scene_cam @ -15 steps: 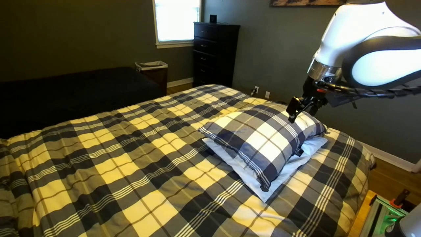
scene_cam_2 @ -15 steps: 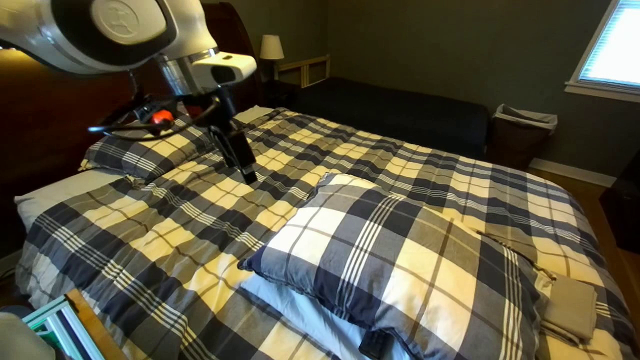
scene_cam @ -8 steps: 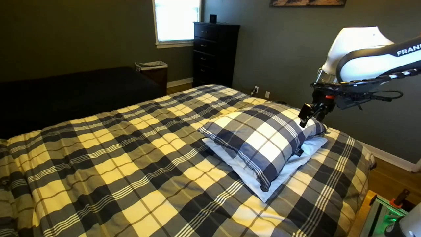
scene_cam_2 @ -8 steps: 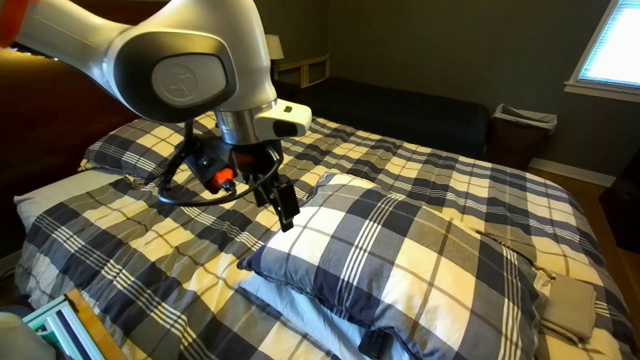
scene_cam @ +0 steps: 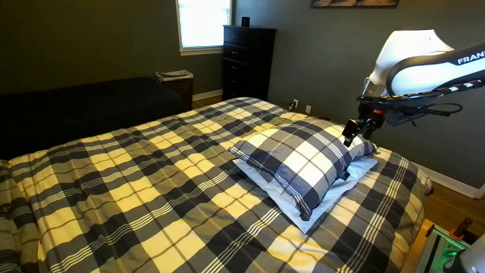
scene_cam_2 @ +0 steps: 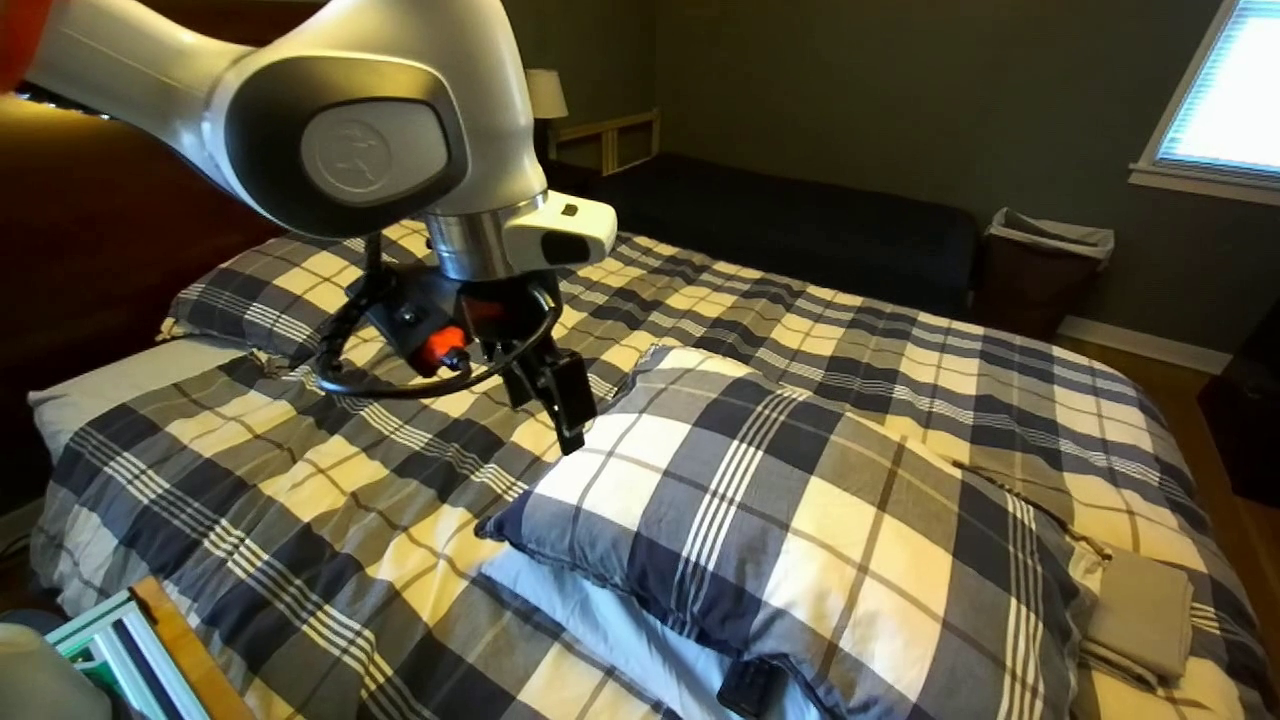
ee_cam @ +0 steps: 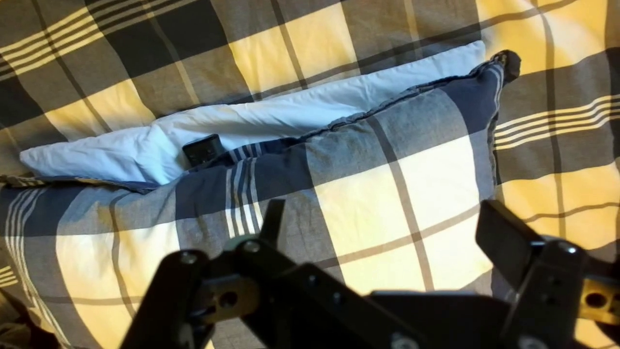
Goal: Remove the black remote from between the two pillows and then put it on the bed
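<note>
The black remote [ee_cam: 202,150] sticks out between the two pillows at their open edge; its other end is hidden under the top pillow. It also shows in both exterior views [scene_cam: 344,175] [scene_cam_2: 748,688]. The plaid top pillow [scene_cam_2: 800,500] lies on the bluish-white lower pillow [ee_cam: 271,116], which shows only along its edge. Both rest on the bed [scene_cam: 151,189] with its plaid comforter. My gripper [ee_cam: 380,223] is open and empty, pointing down above one end of the top pillow, apart from the remote. It also shows in both exterior views [scene_cam: 357,138] [scene_cam_2: 548,418].
A folded grey cloth [scene_cam_2: 1140,615] lies beside the pillows' far end. Another plaid pillow [scene_cam_2: 290,290] lies by the headboard. A wooden board and metal frame [scene_cam_2: 185,650] stand at the bed's edge near the robot base. A cable [scene_cam_2: 400,388] loops from the wrist.
The arm swings from above the comforter to over the top pillow's end, lower than before, then rises very slightly in the last half second. The pillows and remote have not moved.
</note>
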Controlling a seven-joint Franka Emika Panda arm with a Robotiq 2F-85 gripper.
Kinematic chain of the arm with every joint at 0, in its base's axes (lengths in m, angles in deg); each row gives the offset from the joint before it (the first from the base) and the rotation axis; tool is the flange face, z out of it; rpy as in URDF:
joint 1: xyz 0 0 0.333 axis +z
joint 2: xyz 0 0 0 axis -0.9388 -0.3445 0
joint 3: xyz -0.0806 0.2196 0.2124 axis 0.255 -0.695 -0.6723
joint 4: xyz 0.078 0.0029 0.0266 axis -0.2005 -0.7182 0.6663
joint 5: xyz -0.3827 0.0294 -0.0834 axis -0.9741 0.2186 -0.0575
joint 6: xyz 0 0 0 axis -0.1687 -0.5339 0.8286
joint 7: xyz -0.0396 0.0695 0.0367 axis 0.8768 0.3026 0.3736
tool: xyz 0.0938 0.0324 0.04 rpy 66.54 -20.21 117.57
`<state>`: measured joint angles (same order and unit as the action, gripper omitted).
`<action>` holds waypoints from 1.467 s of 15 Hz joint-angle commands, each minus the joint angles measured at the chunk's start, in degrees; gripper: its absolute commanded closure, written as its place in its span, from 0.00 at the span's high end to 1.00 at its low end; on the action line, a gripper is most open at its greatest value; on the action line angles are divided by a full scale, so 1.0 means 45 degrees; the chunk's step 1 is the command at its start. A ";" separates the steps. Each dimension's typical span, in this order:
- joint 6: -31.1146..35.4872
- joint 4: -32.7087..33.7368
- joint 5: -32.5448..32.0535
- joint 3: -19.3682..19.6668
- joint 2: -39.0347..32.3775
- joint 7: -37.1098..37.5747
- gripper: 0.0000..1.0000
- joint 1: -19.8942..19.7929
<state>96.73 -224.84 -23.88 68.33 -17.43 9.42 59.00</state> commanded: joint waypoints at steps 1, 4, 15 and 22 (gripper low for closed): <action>-0.0592 0.0519 -0.0377 0.0253 -0.1141 -0.1131 1.00 -0.0003; -0.0454 0.0807 -0.1860 0.0336 -0.2164 -0.2056 1.00 -0.0450; 0.4304 0.0910 -0.5464 0.2407 -0.5189 -0.4125 1.00 -0.1698; 0.7165 0.1059 -0.3198 0.4037 -0.7604 -0.6614 1.00 -0.2424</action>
<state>125.41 -221.51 -41.80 85.58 -46.18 -17.12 48.83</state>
